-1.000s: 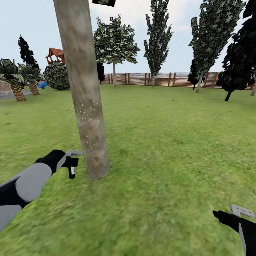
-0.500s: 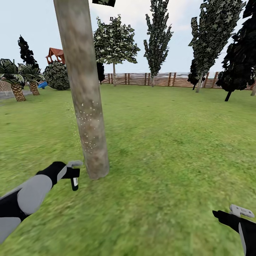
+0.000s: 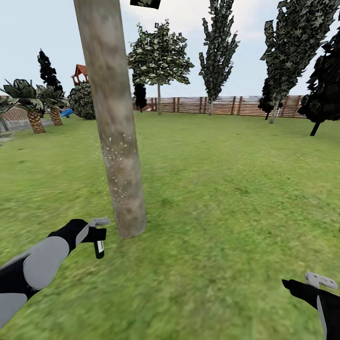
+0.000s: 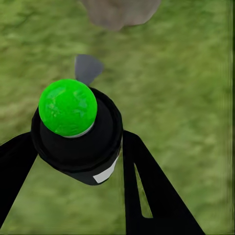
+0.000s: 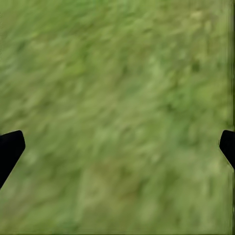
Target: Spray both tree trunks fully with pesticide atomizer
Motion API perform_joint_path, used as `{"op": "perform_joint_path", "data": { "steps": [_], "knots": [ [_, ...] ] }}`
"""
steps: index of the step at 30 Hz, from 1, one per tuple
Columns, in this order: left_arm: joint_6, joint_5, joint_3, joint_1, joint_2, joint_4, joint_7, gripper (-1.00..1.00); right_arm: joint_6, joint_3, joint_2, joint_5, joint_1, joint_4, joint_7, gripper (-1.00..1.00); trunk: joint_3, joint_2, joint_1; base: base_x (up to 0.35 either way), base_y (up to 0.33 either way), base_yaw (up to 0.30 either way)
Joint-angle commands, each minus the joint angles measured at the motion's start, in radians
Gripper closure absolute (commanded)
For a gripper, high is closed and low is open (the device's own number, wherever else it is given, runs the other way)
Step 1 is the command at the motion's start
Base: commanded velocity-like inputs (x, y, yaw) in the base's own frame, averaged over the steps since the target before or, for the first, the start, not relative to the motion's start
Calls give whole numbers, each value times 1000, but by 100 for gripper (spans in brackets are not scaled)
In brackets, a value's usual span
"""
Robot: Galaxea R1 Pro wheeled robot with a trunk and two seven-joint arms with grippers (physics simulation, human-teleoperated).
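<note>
Pesticide atomizer (image 3: 99, 249) hangs clamped in the left gripper (image 3: 98, 231), near the speckled tree trunk (image 3: 118, 141); the whole head view has shifted, the trunk top cut off. Left wrist: fingers (image 4: 147, 196) pinch the atomizer. Right wrist: the right gripper's (image 5: 117, 147) fingertips (image 5: 10, 147) stand wide apart over blurred grass (image 5: 122, 98).

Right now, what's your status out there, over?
Left gripper shut on atomizer, beside speckled trunk. Right gripper open over grass. Nothing in the way.

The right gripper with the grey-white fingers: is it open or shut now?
Open. In the right wrist view the two dark fingertips stand far apart with only green grass between them; the right gripper holds nothing.
</note>
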Motion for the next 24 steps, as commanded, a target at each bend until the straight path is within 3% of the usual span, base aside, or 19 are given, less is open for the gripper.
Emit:
{"op": "perform_joint_path", "data": {
  "steps": [1,14,24],
  "knots": [
    [5,-11,7,-1,0,-2,-6,100,3,-3,0,11,-1,-1,9,-100,-1,0,0,20,-292,92],
    [5,-10,7,-1,-2,-1,-6,100,3,-3,1,11,-1,0,8,-100,-1,0,0,80,-294,112],
    [5,-10,7,-1,-16,0,-6,100,3,-3,2,11,-1,1,8,-100,-1,0,0,15,-297,221]
  ]
}}
